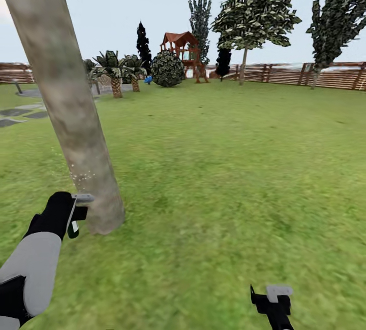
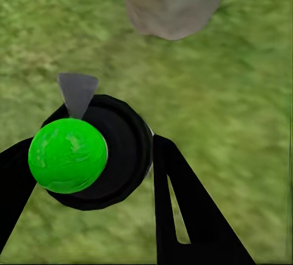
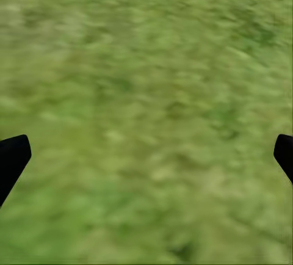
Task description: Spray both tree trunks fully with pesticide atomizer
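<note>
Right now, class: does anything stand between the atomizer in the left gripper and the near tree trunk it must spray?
Nothing visible does. The left gripper holds the atomizer beside the trunk, with bare grass between them.

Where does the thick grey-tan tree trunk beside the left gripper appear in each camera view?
Head view: the thick grey-tan tree trunk leans across the picture's left, its base beside the left gripper.
Left wrist view: its base sits at the upper middle.
Right wrist view: not in it.
Shared landmark: the green grass.
</note>
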Motion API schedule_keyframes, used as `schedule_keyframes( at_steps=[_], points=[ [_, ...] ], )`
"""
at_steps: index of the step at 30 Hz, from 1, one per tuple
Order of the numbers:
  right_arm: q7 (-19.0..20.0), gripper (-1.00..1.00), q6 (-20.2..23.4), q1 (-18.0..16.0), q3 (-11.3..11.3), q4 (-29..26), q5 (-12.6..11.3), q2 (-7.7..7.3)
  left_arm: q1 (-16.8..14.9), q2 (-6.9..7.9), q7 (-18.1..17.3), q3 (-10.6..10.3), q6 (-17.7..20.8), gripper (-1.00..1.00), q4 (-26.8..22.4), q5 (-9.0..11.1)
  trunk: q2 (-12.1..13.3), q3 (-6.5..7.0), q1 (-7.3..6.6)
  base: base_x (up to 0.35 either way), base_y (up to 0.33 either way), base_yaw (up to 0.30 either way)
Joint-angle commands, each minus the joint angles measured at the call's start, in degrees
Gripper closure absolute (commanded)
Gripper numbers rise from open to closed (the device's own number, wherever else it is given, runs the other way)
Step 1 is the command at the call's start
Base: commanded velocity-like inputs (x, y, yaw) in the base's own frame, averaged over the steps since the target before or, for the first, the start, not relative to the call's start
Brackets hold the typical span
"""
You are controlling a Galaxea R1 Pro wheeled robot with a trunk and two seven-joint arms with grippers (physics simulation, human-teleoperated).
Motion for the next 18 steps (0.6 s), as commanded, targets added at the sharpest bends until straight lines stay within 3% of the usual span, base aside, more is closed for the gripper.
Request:
schedule_keyframes(
  at_steps=[1,4,6,7,9,10,12,18],
  points=[
    [-0.20,-1.00,-0.14,-0.03,-0.38,0.05,0.61,0.00,0.03,-1.63,-0.51,0.35,0.02,1.00,0.26,-0.95,-0.03,-0.06,0.00,0.086,-0.267,0.277],
    [-0.21,-1.00,-0.13,-0.03,-0.38,0.05,0.61,0.00,0.07,0.39,-0.66,0.63,-0.04,1.00,0.23,-0.96,-0.03,-0.06,0.00,0.085,-0.267,0.277],
    [-0.19,-1.00,-0.12,-0.03,-0.38,0.05,0.62,0.00,0.27,3.38,-0.77,0.57,-0.26,1.00,0.37,-0.60,-0.03,-0.06,0.00,0.086,-0.267,0.277],
    [-0.22,-1.00,-0.12,-0.03,-0.38,0.05,0.61,0.00,0.68,3.39,-0.73,0.42,-0.34,1.00,0.41,-0.58,-0.03,-0.06,0.00,0.091,-0.267,0.277],
    [-0.23,-1.00,-0.12,-0.03,-0.38,0.05,0.63,0.00,1.23,2.67,-0.68,0.32,-0.40,1.00,0.44,-0.48,-0.03,-0.06,0.00,0.113,-0.267,0.277],
    [-0.20,-1.00,-0.12,-0.03,-0.38,0.05,0.63,0.00,1.49,-0.33,-0.55,0.22,-0.43,1.00,0.38,-0.54,-0.03,-0.06,0.00,0.165,-0.255,0.277],
    [-0.20,-1.00,-0.12,-0.03,-0.38,0.05,0.62,0.00,1.52,-1.91,-0.53,0.20,-0.43,1.00,0.36,-0.59,-0.03,-0.06,0.00,0.174,-0.247,0.277],
    [-0.20,-1.00,-0.12,-0.03,-0.38,0.05,0.61,0.00,1.53,-2.23,-0.58,0.07,-0.43,1.00,0.29,-0.62,-0.03,-0.06,0.00,0.204,-0.225,0.203]
  ],
)
